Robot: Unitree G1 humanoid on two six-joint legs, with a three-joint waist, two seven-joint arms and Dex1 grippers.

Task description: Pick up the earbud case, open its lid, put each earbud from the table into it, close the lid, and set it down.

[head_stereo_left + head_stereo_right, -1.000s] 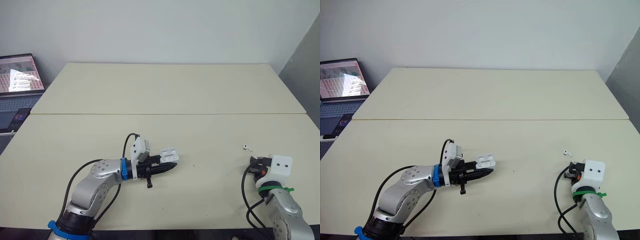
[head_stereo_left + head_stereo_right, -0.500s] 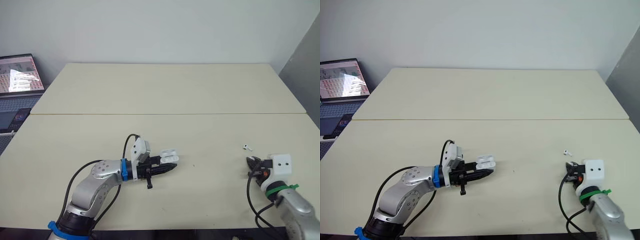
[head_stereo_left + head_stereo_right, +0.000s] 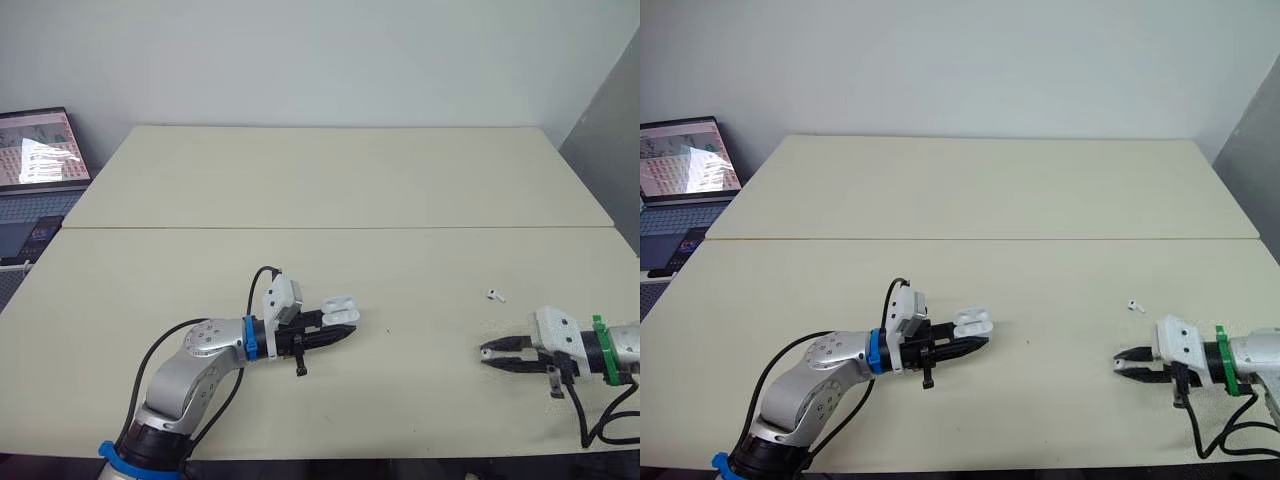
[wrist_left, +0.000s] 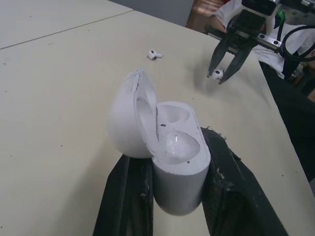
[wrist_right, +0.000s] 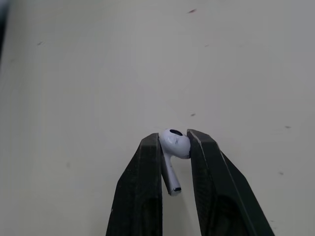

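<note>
My left gripper (image 3: 347,329) is shut on the white earbud case (image 3: 338,310), just left of the table's middle near the front. The case (image 4: 173,147) stands with its lid open, and both wells look empty. Toward the right front, my right gripper (image 3: 487,353) points left at the case, shut on a white earbud (image 5: 173,142) with the stem hanging between the fingers. The left wrist view catches that gripper (image 4: 224,73) with the earbud (image 4: 216,74) at its tips. A second earbud (image 3: 492,294) lies on the table just beyond the right gripper.
The pale table (image 3: 330,180) has a seam across its middle. An open laptop (image 3: 38,150) sits off the far left edge. A grey wall panel (image 3: 610,130) stands at the right.
My right arm has turned and risen a little, so its gripper now slants down, pointing left toward the case with the earbud in it. The left arm and case have stayed put.
</note>
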